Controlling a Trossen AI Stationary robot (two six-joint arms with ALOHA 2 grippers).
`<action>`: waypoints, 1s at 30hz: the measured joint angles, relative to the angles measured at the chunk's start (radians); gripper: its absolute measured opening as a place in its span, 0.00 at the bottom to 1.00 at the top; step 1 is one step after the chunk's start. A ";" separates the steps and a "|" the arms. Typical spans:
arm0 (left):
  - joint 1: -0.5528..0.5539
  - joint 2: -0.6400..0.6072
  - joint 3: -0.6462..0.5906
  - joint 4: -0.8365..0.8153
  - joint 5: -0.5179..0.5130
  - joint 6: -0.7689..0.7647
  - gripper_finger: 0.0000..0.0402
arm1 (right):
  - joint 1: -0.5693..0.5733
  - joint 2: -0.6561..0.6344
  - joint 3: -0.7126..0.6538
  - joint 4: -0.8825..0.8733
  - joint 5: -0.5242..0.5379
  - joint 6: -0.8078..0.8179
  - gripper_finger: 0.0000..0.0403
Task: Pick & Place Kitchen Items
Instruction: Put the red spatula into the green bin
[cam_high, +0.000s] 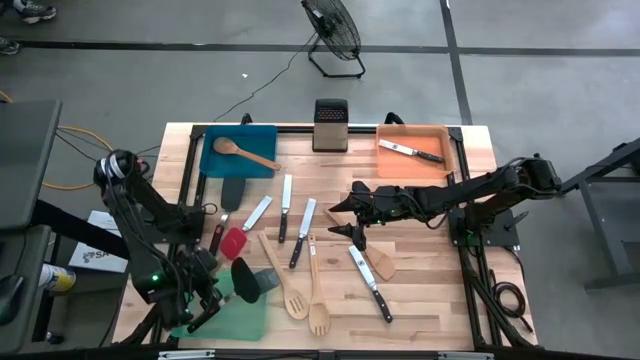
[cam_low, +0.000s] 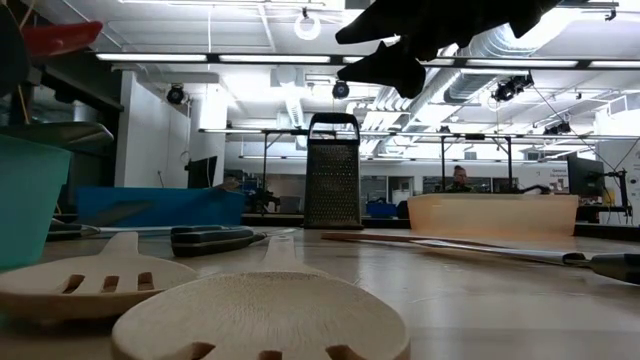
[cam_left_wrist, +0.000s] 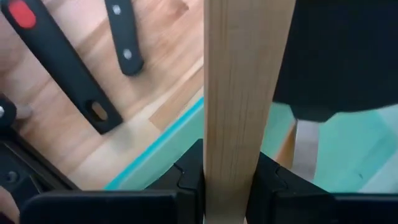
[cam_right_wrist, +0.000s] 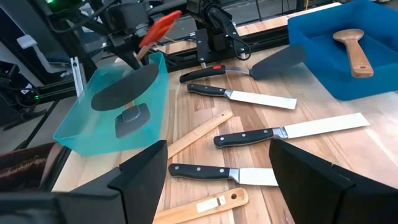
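Note:
My left gripper (cam_high: 212, 293) is at the table's near left corner, over the green tray (cam_high: 240, 320). It is shut on a spatula with a pale wooden handle and a red head. A grey spatula (cam_right_wrist: 132, 119) lies in the tray under another utensil's black head. My right gripper (cam_high: 340, 215) hovers open above the middle of the table and touches nothing. Below it, knives (cam_right_wrist: 252, 98) and a wooden spatula (cam_right_wrist: 196, 135) lie flat on the boards. My left gripper pinches the spatula's wooden handle (cam_left_wrist: 229, 158) between its two fingers (cam_left_wrist: 186, 180). The fingers come from above, slanting down. The spatula is tilted, with its red head up above the green tray's walls. I cannot tell whether the handle touches the tray.
A black spatula (cam_high: 233, 243) lies just beyond the green tray. Slotted wooden spoons (cam_high: 295, 300) and a knife (cam_high: 370, 283) lie toward the near edge. At the back, a blue tray (cam_high: 215, 160) holds a wooden spoon and an orange tray (cam_high: 440, 165) a knife, with the grater (cam_high: 330, 125) upright between them.

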 joint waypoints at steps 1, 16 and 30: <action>0.000 0.005 0.000 0.009 0.011 0.009 0.15 | 0.000 0.000 0.000 0.000 0.000 0.000 0.68; 0.000 0.061 0.000 0.086 0.103 0.077 0.15 | 0.000 0.000 0.000 0.001 0.005 0.000 0.68; 0.000 0.101 0.000 0.120 0.107 0.153 0.30 | 0.000 0.000 0.000 -0.001 0.003 0.000 0.68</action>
